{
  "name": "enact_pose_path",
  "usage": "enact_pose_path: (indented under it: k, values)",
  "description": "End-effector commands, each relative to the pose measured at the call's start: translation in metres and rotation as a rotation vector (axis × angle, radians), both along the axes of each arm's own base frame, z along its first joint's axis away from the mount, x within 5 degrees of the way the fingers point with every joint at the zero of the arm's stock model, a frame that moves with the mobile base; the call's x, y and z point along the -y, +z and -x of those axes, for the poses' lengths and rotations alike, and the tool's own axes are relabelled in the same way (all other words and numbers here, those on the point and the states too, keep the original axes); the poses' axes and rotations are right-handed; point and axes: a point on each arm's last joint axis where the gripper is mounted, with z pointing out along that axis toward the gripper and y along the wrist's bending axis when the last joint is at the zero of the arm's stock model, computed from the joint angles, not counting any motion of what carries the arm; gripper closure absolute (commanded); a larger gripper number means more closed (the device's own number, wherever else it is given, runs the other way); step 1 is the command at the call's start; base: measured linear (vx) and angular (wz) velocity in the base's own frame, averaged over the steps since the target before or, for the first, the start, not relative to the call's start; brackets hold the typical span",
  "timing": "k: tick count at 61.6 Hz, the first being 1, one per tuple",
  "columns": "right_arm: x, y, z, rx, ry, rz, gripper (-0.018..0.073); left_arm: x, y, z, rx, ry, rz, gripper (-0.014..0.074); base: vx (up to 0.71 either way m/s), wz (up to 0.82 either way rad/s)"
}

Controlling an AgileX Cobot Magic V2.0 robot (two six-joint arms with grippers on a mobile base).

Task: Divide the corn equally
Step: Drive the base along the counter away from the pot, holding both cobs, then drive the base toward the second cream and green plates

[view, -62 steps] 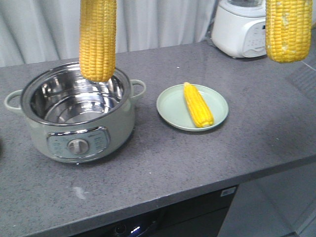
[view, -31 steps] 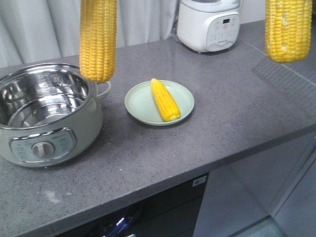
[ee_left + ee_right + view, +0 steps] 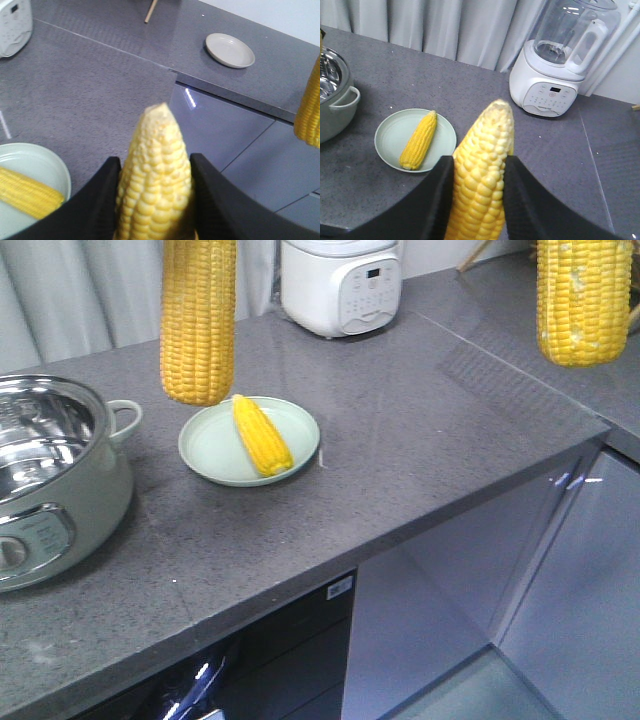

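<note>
Two corn cobs hang upright at the top of the front view, one on the left (image 3: pixel 198 320) and one on the right (image 3: pixel 583 300); the grippers holding them sit above the frame. In the left wrist view my left gripper (image 3: pixel 155 162) is shut on its cob (image 3: pixel 155 185), tip pointing away. My right gripper (image 3: pixel 477 160) is likewise shut on its cob (image 3: pixel 482 175). A third cob (image 3: pixel 262 435) lies on the pale green plate (image 3: pixel 215 445), below and just right of the left cob. An empty beige plate (image 3: pixel 230 50) rests on the adjoining counter.
A steel-lined electric pot (image 3: pixel 50 480) stands at the left edge of the grey counter (image 3: pixel 420 430). A white blender (image 3: pixel 560 65) is at the back. The counter's front edge and corner (image 3: pixel 590 425) drop to grey cabinet doors on the right.
The front view has swung right: pot, green plate and blender have slid left in the frame, and the counter's right corner has come into view. Both held cobs keep their places in the frame.
</note>
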Motion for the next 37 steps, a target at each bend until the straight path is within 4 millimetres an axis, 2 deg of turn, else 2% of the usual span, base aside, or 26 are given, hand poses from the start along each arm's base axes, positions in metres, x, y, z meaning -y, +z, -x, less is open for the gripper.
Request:
enact_pose_path:
  k: [1,37]
  values:
    - [0.0019,0.0109,0.0147,0.046,0.006,-0.019,0.0564,-0.002,0.0231,0.0219,0.065,-0.015,0.071,0.0603,-0.04,-0.26]
    - [0.0019,0.0109,0.0147,0.046,0.006,-0.019,0.0564,-0.002,0.0231,0.0219,0.065,-0.015,0.071,0.0603,-0.05,-0.29]
